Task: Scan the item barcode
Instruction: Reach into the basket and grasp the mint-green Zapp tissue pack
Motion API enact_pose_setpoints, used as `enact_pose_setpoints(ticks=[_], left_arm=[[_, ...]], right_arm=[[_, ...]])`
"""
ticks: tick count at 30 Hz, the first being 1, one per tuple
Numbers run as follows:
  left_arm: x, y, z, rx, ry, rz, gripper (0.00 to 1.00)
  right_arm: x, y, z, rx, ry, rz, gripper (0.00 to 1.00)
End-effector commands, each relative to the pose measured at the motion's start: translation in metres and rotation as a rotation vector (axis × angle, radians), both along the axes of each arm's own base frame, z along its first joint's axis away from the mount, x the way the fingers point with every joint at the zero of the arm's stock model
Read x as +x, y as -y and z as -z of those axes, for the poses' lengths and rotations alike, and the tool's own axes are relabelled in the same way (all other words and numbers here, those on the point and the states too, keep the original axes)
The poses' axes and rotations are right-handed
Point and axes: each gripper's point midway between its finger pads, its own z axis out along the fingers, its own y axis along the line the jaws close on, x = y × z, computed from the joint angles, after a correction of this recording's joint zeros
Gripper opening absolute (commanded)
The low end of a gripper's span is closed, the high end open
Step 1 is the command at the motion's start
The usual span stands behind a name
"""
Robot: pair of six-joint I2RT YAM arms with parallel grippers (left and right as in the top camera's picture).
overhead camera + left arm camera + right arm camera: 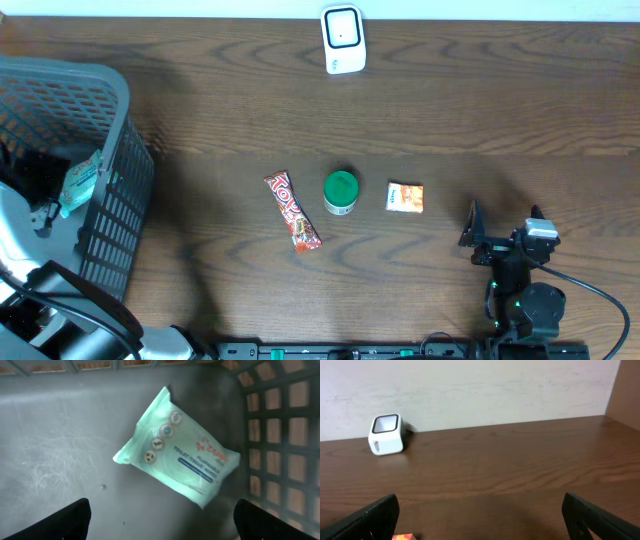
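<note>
Hovering over the basket [280, 435] with the left gripper [162, 520] spread wide and empty, above a pack of wipes [177, 462] lying loose on the basket floor near the mesh wall. Waiting at the near right of the table [500, 120] with the right gripper [503, 232], likewise spread and holding nothing, aimed toward the scanner [342, 38] at the far edge. Left to scan, probably: candy bar [293, 211], green-lidded jar [340, 191] and small orange packet [405, 197], in a row mid-table, none touching. Could catch a finger on the mesh when lifting out, given the wall so close. Could tip the jar or nudge a neighbour when reaching into that row. Could present a barcode facing away, with none readable in any view. From the left wrist alone: the print on the wipes. From overhead alone: the whole row. From the right wrist: the scanner's face, plus a corner of what may be the orange packet.
</note>
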Motion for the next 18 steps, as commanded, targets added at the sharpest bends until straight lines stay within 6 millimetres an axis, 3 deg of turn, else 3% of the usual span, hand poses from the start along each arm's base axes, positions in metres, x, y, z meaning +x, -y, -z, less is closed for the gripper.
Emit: enact_pose_setpoints(ticks=[1,7,13,18], left_arm=[[-0.002,0.001,0.018,-0.021,0.001,-0.013,0.92],[0.004,-0.007,0.021,0.024,0.034,-0.017,0.92],[-0.008,-0.026,0.020,0.128,-0.040,-0.053,0.98],[0.001,-0.035,0.028,0.176,-0.049,0.034,0.98]], right_arm=[[0.000,-0.001,0.000,0.009,0.002,-0.004,0.99],[0.000,-0.001,0.000,0.009,0.002,-0.004,0.99],[0.000,-0.001,0.000,0.009,0.002,-0.004,0.99],[0.000,-0.001,0.000,0.009,0.002,-0.004,0.99]])
